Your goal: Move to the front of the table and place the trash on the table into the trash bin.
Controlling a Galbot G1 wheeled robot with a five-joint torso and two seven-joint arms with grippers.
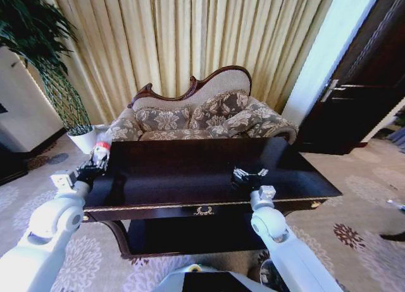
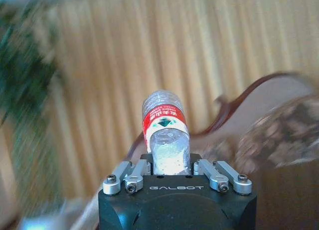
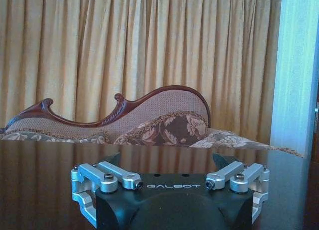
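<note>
My left gripper (image 1: 93,167) is at the left end of the dark glossy table (image 1: 190,169), shut on the trash, a small clear bottle (image 1: 101,151) with a red label. The bottle is lifted off the tabletop. In the left wrist view the bottle (image 2: 165,133) stands up between the closed-in fingers of that gripper (image 2: 167,168). My right gripper (image 1: 249,174) hovers low over the table's front right part, open with nothing in it. The right wrist view shows this gripper (image 3: 167,161) spread wide just above the tabletop (image 3: 40,180). The trash bin is partly in view beside my right arm.
A patterned sofa (image 1: 196,115) with a carved wooden back stands close behind the table. A white plant pot (image 1: 82,139) with a tall plant is at the back left, a dark door (image 1: 361,96) at the right. Patterned carpet lies around the table.
</note>
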